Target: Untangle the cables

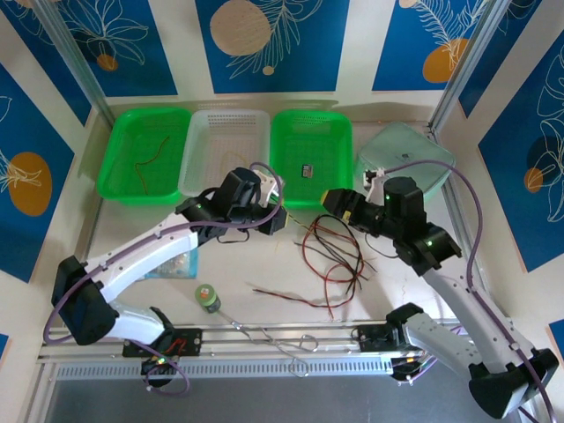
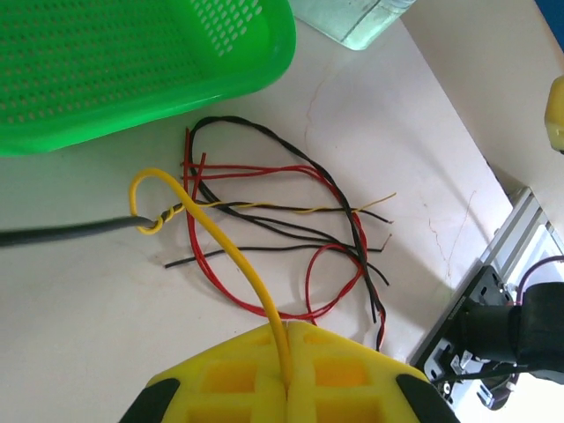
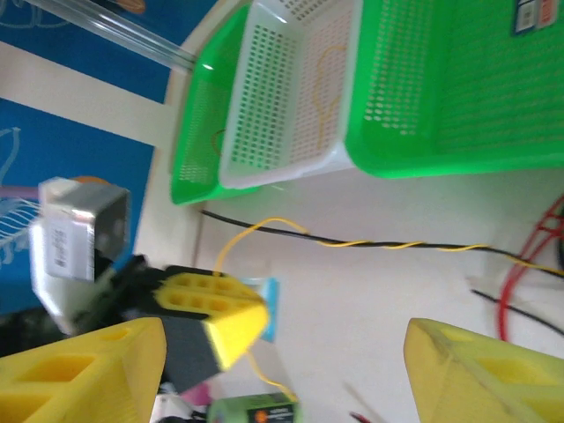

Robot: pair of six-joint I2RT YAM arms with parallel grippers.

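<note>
The cables [image 1: 337,256] lie in a loose tangle of red, black and yellow wires on the table between my two grippers. My left gripper [image 2: 286,328] is shut on a yellow wire [image 2: 231,248], which rises from its fingertips, loops over and twists round a black wire [image 2: 264,211]. In the top view the left gripper [image 1: 275,220] is just left of the tangle. My right gripper [image 1: 333,201] hangs above the tangle's far end. In its own wrist view the right gripper [image 3: 282,370] is open and holds nothing. The yellow-and-black twisted pair [image 3: 397,245] stretches across the table beyond it.
Along the back stand a green tray [image 1: 145,154], a white tray [image 1: 225,150], a second green tray [image 1: 310,157] and a pale green tray [image 1: 405,163]. A green tape roll [image 1: 208,297] and a bent silver wire [image 1: 282,339] lie near the front rail.
</note>
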